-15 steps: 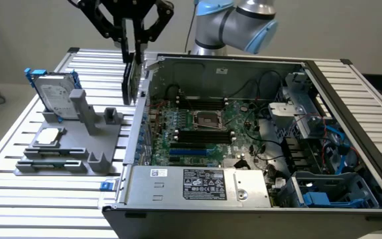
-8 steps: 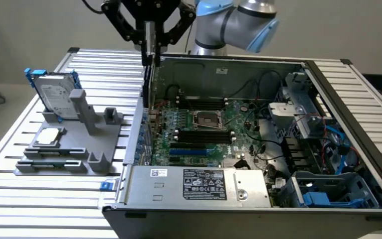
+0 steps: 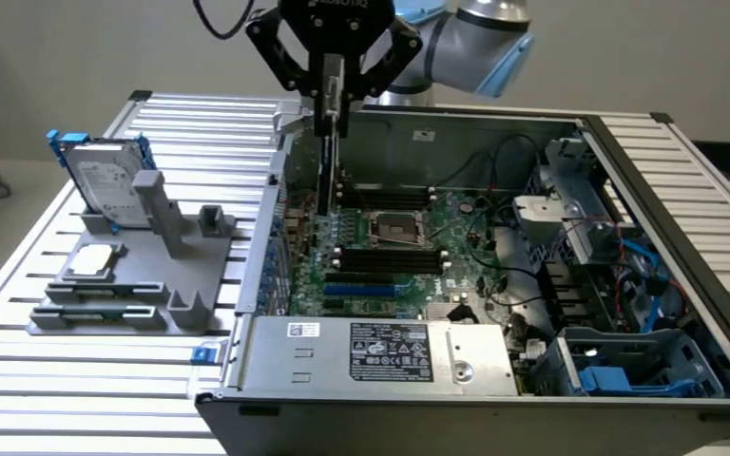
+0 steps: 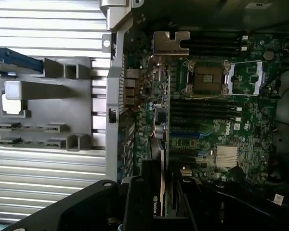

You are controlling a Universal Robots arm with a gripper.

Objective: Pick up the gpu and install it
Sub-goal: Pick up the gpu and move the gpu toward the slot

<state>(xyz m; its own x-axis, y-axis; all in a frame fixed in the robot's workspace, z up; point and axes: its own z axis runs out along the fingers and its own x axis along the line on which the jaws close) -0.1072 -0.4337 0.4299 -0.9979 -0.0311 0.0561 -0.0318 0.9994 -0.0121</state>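
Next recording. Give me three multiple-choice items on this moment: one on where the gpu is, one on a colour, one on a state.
1. Where is the gpu?
A. Lying flat, not held.
B. Held in the gripper over the motherboard.
C. Already plugged in and released.

2. What colour is the frame on the hard drive?
A. Blue.
B. Red.
C. Yellow.

3. How is the computer case?
A. Closed on every side.
B. Turned upside down.
C. Open, its inside in view.

Answers:
1 B: the jaws are closed on the gpu, which hangs on edge over the motherboard.
2 A: blue plastic edges the standing hard drive.
3 C: the motherboard, the cables and the drive bays all show through the open side.
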